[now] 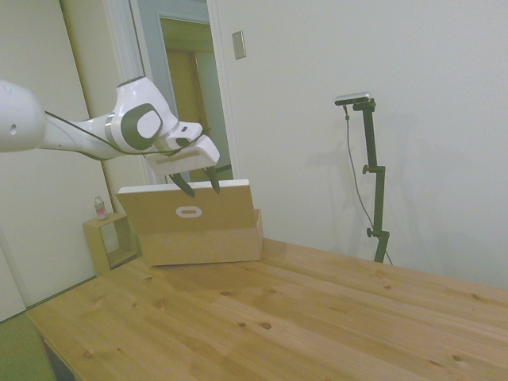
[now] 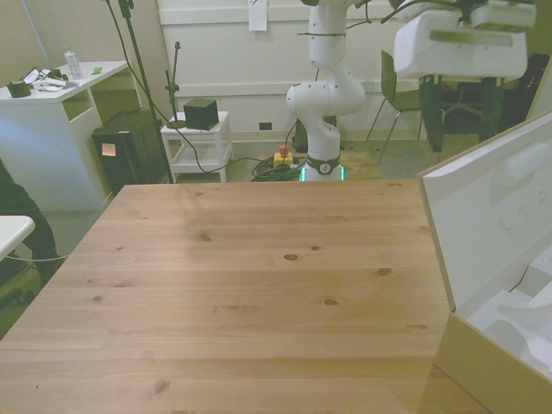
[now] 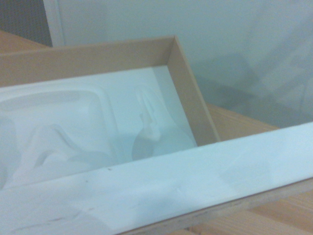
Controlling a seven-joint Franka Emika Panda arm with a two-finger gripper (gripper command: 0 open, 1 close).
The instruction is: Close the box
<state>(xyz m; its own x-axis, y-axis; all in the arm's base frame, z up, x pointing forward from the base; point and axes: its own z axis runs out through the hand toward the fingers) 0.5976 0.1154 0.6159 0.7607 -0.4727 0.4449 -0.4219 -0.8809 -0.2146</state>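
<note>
The box (image 1: 202, 238) sits left of center in the side view on the tabletop (image 1: 302, 317), its flap (image 1: 186, 206) upright. The released gripper (image 1: 198, 186) hovers at the flap's top edge; push the flap steadily over the opening.

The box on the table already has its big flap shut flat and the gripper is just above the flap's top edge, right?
Not quite. The box is open: its flap stands up, as the side view shows, and the wrist view looks into its white insert. The gripper is indeed at the flap's top edge.
</note>
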